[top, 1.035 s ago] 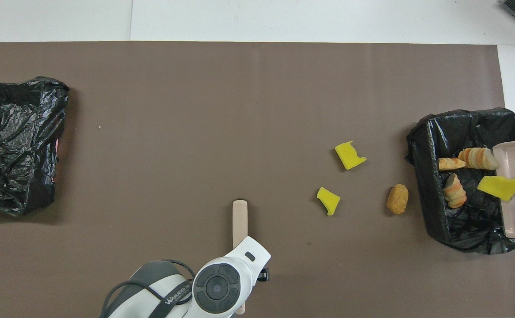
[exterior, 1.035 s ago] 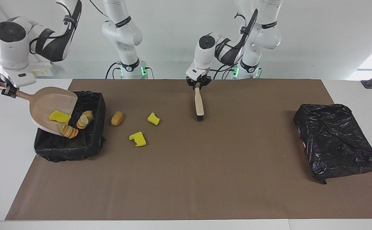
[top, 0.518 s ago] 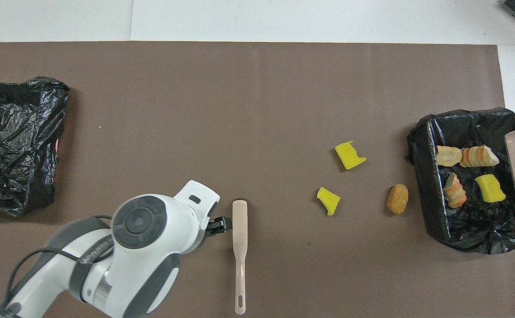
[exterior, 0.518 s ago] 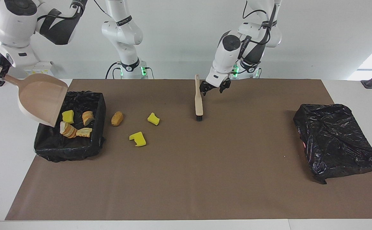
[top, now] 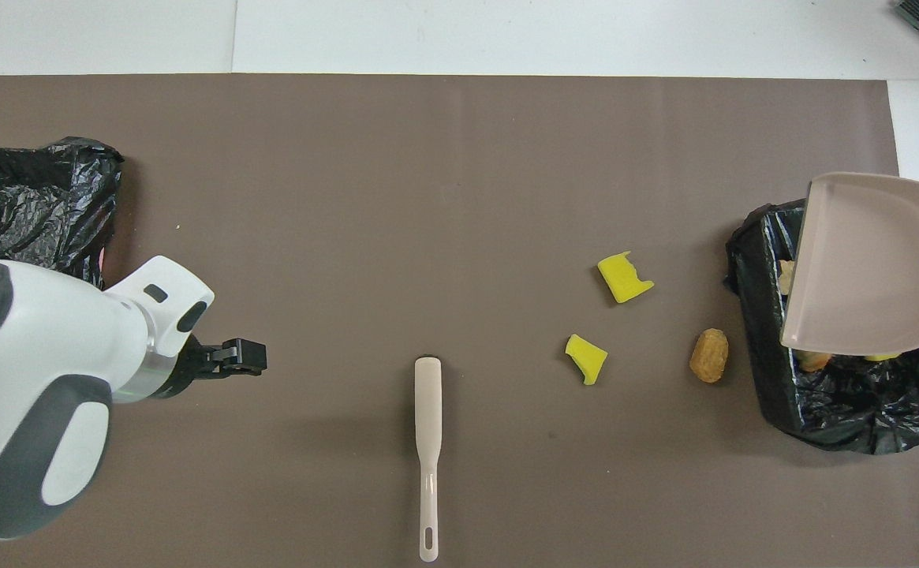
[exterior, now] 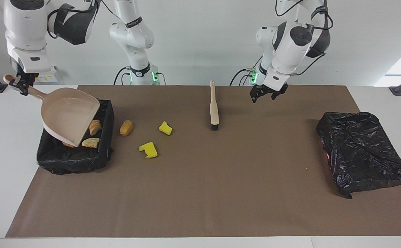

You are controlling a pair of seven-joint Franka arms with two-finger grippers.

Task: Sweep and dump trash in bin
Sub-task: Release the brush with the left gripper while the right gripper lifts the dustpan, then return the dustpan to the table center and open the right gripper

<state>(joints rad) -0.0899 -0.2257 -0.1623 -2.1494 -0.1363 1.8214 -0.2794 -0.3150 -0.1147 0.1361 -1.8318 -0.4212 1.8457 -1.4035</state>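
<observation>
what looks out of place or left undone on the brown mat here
Three bits of trash lie loose on the mat beside the black-lined bin, not in it: two yellow foam chunks and a golden-brown bread-like lump. The beige-handled brush lies unheld, with the open left gripper away from it.

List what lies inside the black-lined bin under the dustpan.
In the bin, two golden-brown bread-like lumps show beside the dustpan; the overhead view adds an orange bit and a yellow sliver at its edge. Anything under the dustpan is covered.

Smooth plastic dustpan (exterior: 67, 117); crinkled glossy bin liner (exterior: 71, 162).
</observation>
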